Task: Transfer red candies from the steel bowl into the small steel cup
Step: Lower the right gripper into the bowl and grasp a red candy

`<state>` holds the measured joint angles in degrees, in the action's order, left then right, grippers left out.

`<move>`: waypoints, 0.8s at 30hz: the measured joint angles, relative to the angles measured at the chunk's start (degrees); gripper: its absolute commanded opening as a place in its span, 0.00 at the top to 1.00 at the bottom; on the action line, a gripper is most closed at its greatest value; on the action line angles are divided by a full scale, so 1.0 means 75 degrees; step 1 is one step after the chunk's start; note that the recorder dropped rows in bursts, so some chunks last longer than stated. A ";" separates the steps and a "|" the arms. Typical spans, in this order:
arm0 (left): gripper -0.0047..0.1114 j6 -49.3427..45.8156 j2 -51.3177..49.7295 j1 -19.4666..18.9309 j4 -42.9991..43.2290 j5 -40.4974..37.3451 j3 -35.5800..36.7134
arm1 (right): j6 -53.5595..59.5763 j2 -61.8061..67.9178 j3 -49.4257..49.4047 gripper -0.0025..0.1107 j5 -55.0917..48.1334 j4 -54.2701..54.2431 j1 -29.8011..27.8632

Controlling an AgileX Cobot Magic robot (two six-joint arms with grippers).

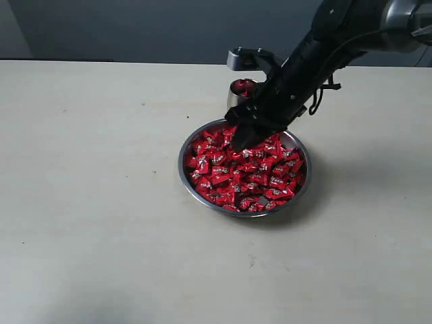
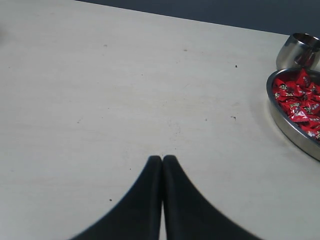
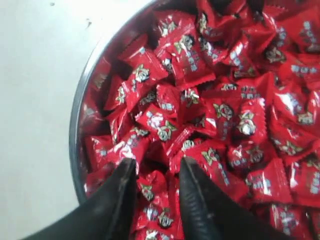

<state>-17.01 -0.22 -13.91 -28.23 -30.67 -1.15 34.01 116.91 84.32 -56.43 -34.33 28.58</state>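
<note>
Exterior view gives you the right gripper (image 1: 241, 140) down on the red candies (image 1: 250, 177), toward twelve o'clock in the steel bowl (image 1: 183, 169). Its black jaws are parted at a middling gap, with their tips at the pile. You find the small steel cup (image 1: 234, 98) just beyond the bowl's rim at twelve o'clock, red showing inside it. Your left gripper (image 2: 162, 160) hangs over bare table (image 2: 100, 100), jaws pressed together on nothing.
</note>
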 measured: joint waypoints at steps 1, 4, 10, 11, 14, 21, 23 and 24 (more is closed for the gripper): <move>0.96 0.0000 0.0000 0.0000 0.0000 0.0000 0.0000 | 0.0038 0.0033 -0.0007 0.71 0.0198 0.0000 0.0071; 0.96 0.0000 0.0000 0.0000 0.0000 0.0000 0.0000 | 0.0077 0.0202 -0.0007 0.71 0.0785 0.0048 0.0164; 0.96 0.0000 0.0000 0.0000 0.0000 0.0000 0.0000 | 0.0077 0.0553 -0.0018 0.71 0.1380 0.0299 0.0162; 0.96 0.0000 0.0000 0.0000 0.0000 0.0000 0.0000 | 0.0077 0.0616 -0.0026 0.71 0.1424 0.0293 0.0162; 0.96 0.0000 0.0000 0.0000 0.0000 0.0000 0.0000 | 0.0077 0.0774 -0.0026 0.71 0.1549 0.0307 0.0162; 0.96 0.0000 0.0000 0.0000 0.0000 0.0000 0.0000 | 0.0093 0.1061 -0.0026 0.98 0.1704 0.0292 0.0162; 0.96 0.0000 0.0000 0.0000 0.0000 0.0000 0.0000 | 0.0093 0.0872 -0.0037 0.98 0.1536 0.0280 0.0162; 0.96 0.0000 0.0000 0.0000 0.0000 0.0000 0.0000 | 0.0093 0.0689 -0.0037 0.98 0.1494 0.0280 0.0162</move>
<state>-17.01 -0.22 -13.91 -28.23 -30.67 -1.15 34.71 122.08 84.04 -45.23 -32.23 29.80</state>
